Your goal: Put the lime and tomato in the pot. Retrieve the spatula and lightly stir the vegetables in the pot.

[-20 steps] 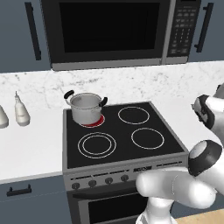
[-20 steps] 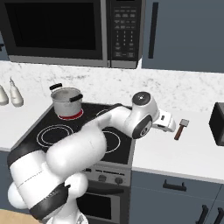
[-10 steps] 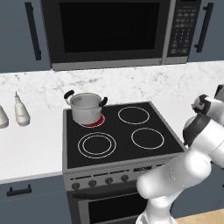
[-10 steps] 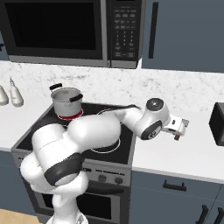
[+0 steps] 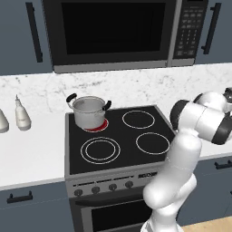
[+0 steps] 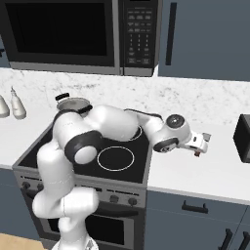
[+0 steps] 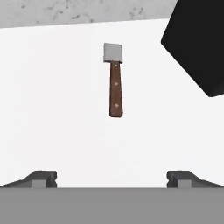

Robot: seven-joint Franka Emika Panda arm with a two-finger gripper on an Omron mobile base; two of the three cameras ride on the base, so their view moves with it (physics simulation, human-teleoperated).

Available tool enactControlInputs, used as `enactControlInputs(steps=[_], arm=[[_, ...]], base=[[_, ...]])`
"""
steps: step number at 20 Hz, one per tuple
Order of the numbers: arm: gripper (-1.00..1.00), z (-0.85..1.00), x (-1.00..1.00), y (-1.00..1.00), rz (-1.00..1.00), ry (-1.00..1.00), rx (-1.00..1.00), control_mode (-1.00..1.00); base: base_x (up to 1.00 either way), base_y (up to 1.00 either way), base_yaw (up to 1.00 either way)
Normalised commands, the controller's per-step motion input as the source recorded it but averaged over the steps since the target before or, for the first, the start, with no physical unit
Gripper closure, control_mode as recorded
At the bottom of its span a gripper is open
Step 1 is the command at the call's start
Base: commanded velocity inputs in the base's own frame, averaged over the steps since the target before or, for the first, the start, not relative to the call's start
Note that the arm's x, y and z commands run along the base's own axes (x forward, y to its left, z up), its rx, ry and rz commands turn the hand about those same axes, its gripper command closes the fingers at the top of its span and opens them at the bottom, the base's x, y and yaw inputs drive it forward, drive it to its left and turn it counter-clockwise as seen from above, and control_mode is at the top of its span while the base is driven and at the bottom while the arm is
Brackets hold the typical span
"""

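The spatula (image 7: 114, 81) lies flat on the white counter, its pale grey head away from me and its reddish-brown handle toward me. My gripper (image 7: 111, 178) hangs above it, open, with nothing between the fingertips (image 7: 41, 177). In the right base view the gripper (image 6: 201, 145) is over the counter right of the stove, and it covers most of the spatula. The steel pot (image 5: 90, 111) stands on the back left burner, also seen as the pot (image 6: 73, 103) behind my arm. The lime and tomato are out of view.
A black boxy appliance (image 7: 197, 43) stands close to the spatula, the same appliance (image 6: 242, 136) at the right edge. Two white bottles (image 5: 20, 115) stand on the left counter. The black stove top (image 5: 118, 140) has a microwave (image 5: 113, 31) above it.
My arm has shifted a little to the right over the right counter, so the hand is now above the spatula. The gripper stays open. The pot has not moved.
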Motion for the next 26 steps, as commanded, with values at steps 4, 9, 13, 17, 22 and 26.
enactControlInputs(steps=[4, 9, 13, 17, 22, 26], arm=[[-1.0, -0.37, 0.31, -0.33, 0.0, 0.05, 0.03, -1.0], [-1.0, -0.21, 0.31, -0.29, 0.0, 0.06, 0.11, -1.0], [-1.0, -0.05, 0.24, -0.26, 0.0, 0.01, 0.11, -1.0], [-1.0, 0.0, 0.29, -0.01, 0.0, 0.02, 0.09, -1.0], [-1.0, 0.0, 0.47, 0.0, 0.0, 0.09, 0.08, -1.0], [-1.0, -0.01, 0.52, 0.0, 0.0, 0.07, 0.02, -1.0]], base=[[0.0, 0.0, 0.0], [0.0, 0.0, 0.0], [0.0, 0.0, 0.0], [0.0, 0.0, 0.0], [0.0, 0.0, 0.0], [0.0, 0.0, 0.0]])
